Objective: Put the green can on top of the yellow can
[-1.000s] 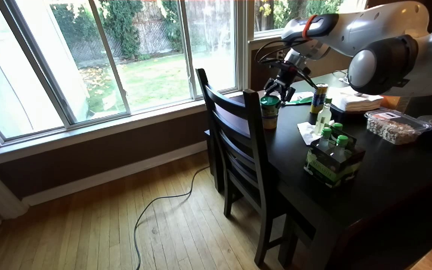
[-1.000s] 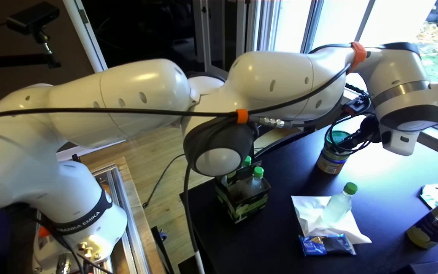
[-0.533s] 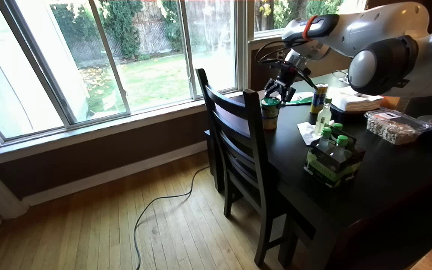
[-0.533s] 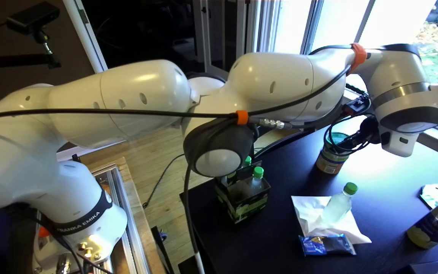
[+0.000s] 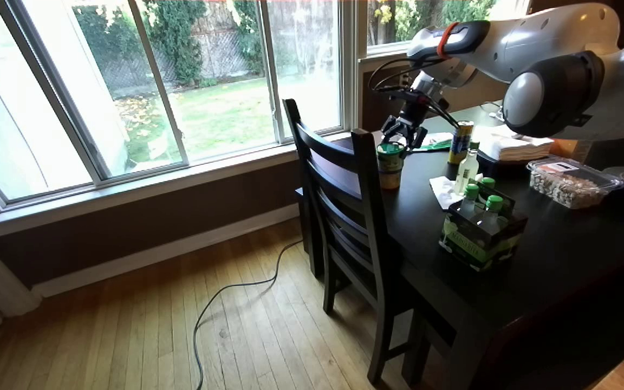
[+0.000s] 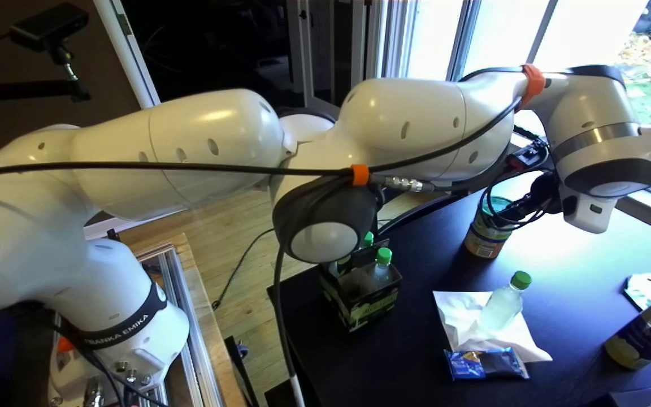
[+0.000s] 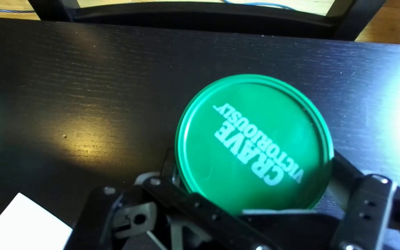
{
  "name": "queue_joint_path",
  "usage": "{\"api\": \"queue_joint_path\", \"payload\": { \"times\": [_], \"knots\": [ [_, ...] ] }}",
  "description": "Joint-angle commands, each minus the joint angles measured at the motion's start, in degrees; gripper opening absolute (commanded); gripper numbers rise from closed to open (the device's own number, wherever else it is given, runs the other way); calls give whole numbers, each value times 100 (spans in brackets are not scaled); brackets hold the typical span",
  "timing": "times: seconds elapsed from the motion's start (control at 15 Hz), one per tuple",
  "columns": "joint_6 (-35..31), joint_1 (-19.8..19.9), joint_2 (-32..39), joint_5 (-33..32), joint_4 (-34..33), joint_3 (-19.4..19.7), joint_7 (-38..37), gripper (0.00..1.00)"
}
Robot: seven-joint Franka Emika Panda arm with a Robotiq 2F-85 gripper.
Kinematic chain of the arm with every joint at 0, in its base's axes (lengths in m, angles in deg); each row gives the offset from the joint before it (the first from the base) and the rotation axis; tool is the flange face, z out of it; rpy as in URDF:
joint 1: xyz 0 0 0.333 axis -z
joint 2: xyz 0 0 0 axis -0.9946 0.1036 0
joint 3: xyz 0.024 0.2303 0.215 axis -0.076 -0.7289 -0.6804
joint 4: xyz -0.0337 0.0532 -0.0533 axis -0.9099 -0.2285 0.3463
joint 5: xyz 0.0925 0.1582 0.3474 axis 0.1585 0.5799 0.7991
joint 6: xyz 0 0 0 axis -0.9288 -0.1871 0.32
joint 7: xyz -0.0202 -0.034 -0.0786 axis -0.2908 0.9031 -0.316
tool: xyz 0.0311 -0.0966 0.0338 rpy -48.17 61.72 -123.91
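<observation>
**Green can between the gripper's open jaws, in line above the yellow can**

The green can [image 5: 389, 161] stands upright directly over the yellow can [image 5: 390, 180], on the side of the table next to the chair. In both exterior views the two form one column; the seam is too small to confirm full contact. The green lid [image 7: 252, 144] carries pale capitals reading "CRAVE VICTORIOUSLY", set diagonally and inverted in the wrist view. It is round, smooth and raised at the rim. Print on the side labels is too small to read.

The gripper [image 7: 255, 166] has its jaws parted around the green can, one black finger [image 7: 346, 169] at either side of its upper part, and is not holding it.

The table [image 5: 561, 254] is dark, with fine wood grain. On it, a printed carton [image 5: 482, 238] holds bottles with green caps [image 5: 492, 205]; its front lettering looks like "MARGARITA", softly resolved. Near it, a clear bottle [image 6: 500, 308], also green-capped, stands on creased white paper [image 6: 455, 314]. A glossy blue packet [image 6: 486, 363] lies against the paper's edge, its print illegible. A cylindrical blue-and-gold can [image 6: 636, 339] stands near stacked white napkins [image 5: 523, 145]; a clear plastic tub [image 5: 572, 181] holds pale contents.

The arm [image 6: 410, 124] has glossy white shells; a black band [image 6: 116, 333] at its base reads "FRANKA EMIKA". The chair [image 5: 375, 216] is dark, with curved slats, on a floor [image 5: 252, 336] of narrow light boards.
</observation>
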Motion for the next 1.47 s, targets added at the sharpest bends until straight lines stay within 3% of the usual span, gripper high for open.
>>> {"api": "queue_joint_path", "payload": {
  "times": [0.0,1.4],
  "knots": [
    [322,88,67,138,-160,-141,-74,100],
    [325,128,118,167,-215,-252,-15,100]
  ]
}}
